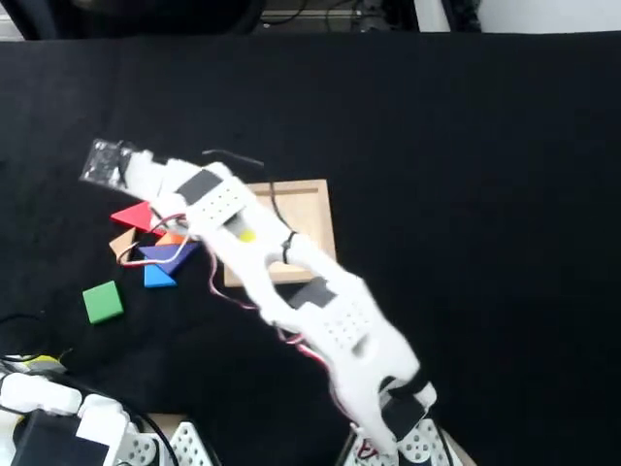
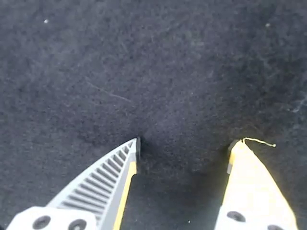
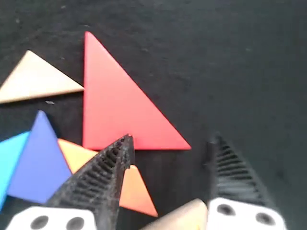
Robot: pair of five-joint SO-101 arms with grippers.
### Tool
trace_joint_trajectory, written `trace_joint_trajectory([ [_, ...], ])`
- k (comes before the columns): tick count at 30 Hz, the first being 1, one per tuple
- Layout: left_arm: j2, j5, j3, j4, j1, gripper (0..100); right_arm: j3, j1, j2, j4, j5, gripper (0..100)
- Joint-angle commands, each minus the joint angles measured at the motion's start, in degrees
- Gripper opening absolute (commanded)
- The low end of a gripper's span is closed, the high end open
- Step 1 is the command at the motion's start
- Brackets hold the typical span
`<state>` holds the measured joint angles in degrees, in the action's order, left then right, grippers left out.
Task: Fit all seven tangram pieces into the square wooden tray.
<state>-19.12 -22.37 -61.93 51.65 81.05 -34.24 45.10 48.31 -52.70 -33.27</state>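
Note:
The square wooden tray (image 1: 316, 208) lies at mid-table, mostly under my right arm, with a yellow piece (image 1: 247, 235) showing inside it. Left of the tray sit a red triangle (image 1: 136, 216) (image 3: 115, 115), a tan triangle (image 1: 121, 243) (image 3: 36, 79), an orange piece (image 1: 173, 238) (image 3: 136, 191), a purple triangle (image 1: 165, 254) (image 3: 36, 163), a light blue triangle (image 1: 158, 277) and a green square (image 1: 102, 301). My right gripper (image 1: 105, 163) (image 3: 168, 143) is open just above the red triangle's edge, holding nothing. Over bare black cloth, my left gripper (image 2: 186, 143) is open and empty.
My right arm (image 1: 320, 311) stretches diagonally from the front edge across the tray. The left arm (image 1: 58, 403) is folded at the front left corner. Black cloth covers the table, with wide free room on the right half.

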Motion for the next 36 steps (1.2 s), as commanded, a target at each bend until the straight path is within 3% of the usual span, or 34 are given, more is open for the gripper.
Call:
trace_joint_trajectory([
  [1, 0.26, 0.18, -1.27, -0.62, 1.63, 30, -15.43, 1.67, 5.41, -6.15, -0.44, 31.5],
  [5, 0.26, 0.18, -1.36, -0.62, 1.36, 30, -30.73, 1.67, 13.76, -8.18, 0.00, 29.2],
  [12, 0.26, 0.18, -1.45, -0.62, 1.54, 30, -52.53, 2.29, 30.37, 0.26, 0.00, 21.7],
  [19, 0.26, 0.18, -1.45, -0.62, 1.27, 30, -59.47, 3.08, 38.90, -1.05, -0.35, 19.4],
  [26, 0.26, 0.18, -1.27, -0.70, 1.19, 30, -58.86, 2.64, 33.01, -23.12, -10.20, 19.4],
  [36, 0.35, 0.18, -1.27, -0.70, 1.19, 30, -61.93, -1.49, 29.49, -41.85, -11.69, 19.1],
])
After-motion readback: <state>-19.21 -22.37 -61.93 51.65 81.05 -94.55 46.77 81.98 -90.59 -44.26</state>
